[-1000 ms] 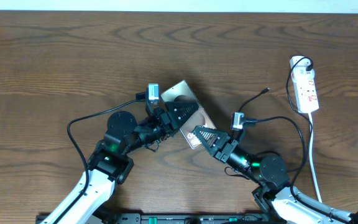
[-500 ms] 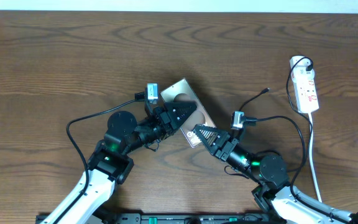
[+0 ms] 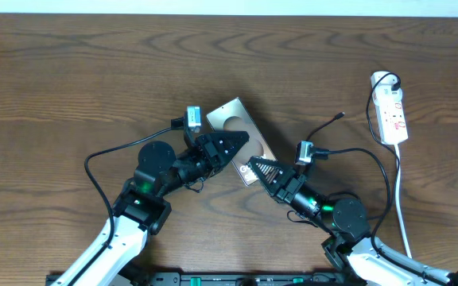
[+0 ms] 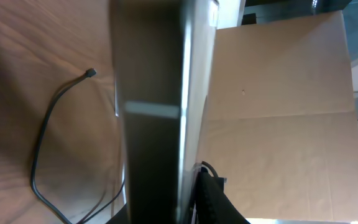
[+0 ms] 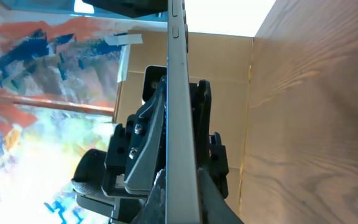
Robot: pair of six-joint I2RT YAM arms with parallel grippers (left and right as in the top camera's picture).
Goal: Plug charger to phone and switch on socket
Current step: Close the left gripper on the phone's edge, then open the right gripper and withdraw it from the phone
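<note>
Dark wood worktop (image 3: 70, 79), near its middle: the phone (image 3: 230, 117) lies slanted between my arms. My left fingers (image 3: 230, 144) are closing on its long side, and my right fingers (image 3: 262, 169) are closed on its near end.

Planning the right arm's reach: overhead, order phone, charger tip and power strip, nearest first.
1. Shiny grey-brown flat phone, between the right gripper's jaws.
2. Small black charger connector tip, up right.
3. White elongated power strip, far right.
</note>
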